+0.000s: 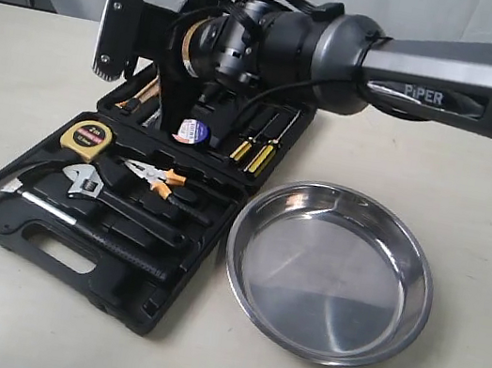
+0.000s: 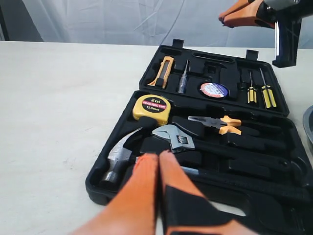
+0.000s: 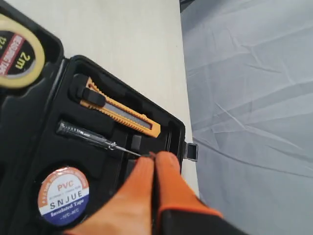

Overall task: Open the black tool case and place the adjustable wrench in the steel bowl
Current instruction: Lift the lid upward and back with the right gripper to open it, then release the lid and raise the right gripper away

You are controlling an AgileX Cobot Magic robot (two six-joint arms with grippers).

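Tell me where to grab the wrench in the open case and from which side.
Take the wrench by the middle of its black handle, from above, closing across it. It lies flat in its case slot, with the hammer and pliers close on either side, so a sideways approach looks blocked.

Yellow tape measure (image 2: pixel 151 108), orange-handled pliers (image 2: pixel 217 123), hammer (image 2: pixel 117 159), orange utility knife (image 3: pixel 120 111), PVC tape roll (image 3: pixel 63 195), two yellow-handled screwdrivers (image 2: pixel 268 96).
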